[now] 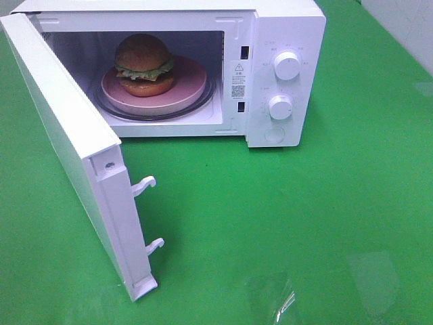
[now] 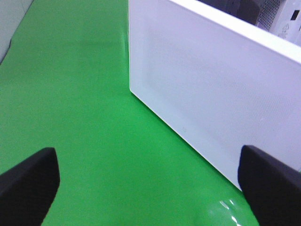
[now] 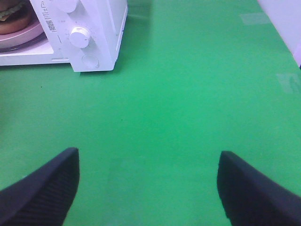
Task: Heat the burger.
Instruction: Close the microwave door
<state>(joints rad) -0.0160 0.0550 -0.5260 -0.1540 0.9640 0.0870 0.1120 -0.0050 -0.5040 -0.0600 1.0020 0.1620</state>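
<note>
The burger (image 1: 143, 64) sits on a pink plate (image 1: 189, 84) inside the white microwave (image 1: 284, 40), on its glass turntable. The microwave door (image 1: 67, 142) stands swung wide open toward the front left. Neither gripper shows in the exterior high view. In the left wrist view my left gripper (image 2: 150, 188) is open and empty, close to the outer face of the door (image 2: 211, 89). In the right wrist view my right gripper (image 3: 148, 188) is open and empty over the green cloth, well in front of the microwave's control panel (image 3: 82, 35); a sliver of the burger (image 3: 11, 14) shows at the edge.
Two white knobs (image 1: 287, 66) and a round button (image 1: 274, 134) sit on the microwave's right panel. Two latch hooks (image 1: 145, 184) stick out of the door's free edge. Green cloth (image 1: 304, 223) covers the table around the microwave.
</note>
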